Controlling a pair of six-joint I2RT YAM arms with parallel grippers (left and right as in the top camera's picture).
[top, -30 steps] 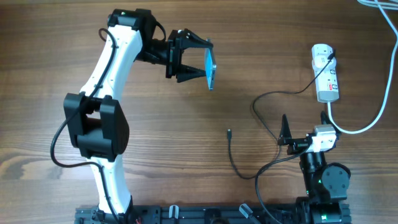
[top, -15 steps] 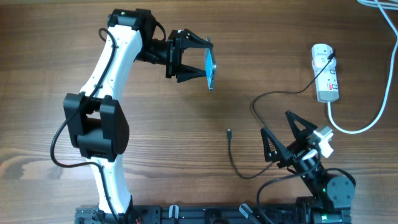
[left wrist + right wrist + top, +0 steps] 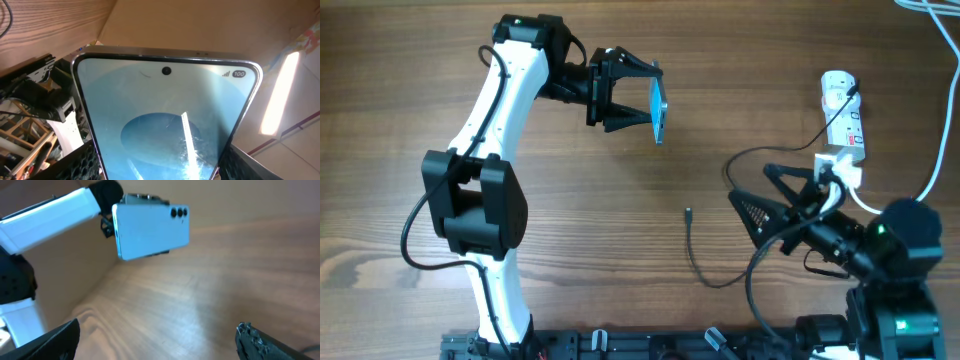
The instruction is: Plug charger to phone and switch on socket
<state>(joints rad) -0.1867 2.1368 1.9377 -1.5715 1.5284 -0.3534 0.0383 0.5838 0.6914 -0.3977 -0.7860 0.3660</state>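
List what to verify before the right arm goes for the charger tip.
1. phone clamped in the left pincer, raised off the table: ok.
2. right pincer open and empty: ok.
3. charger tip lying free on the table, nothing on it: ok.
4. Phone's charging port in sight for lining up: cannot tell, overhead shows the port end, but too small.
5. socket switch position: cannot tell, too small to read.

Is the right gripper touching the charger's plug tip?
Apart. Overhead shows a clear gap between the open right gripper and the plug tip.
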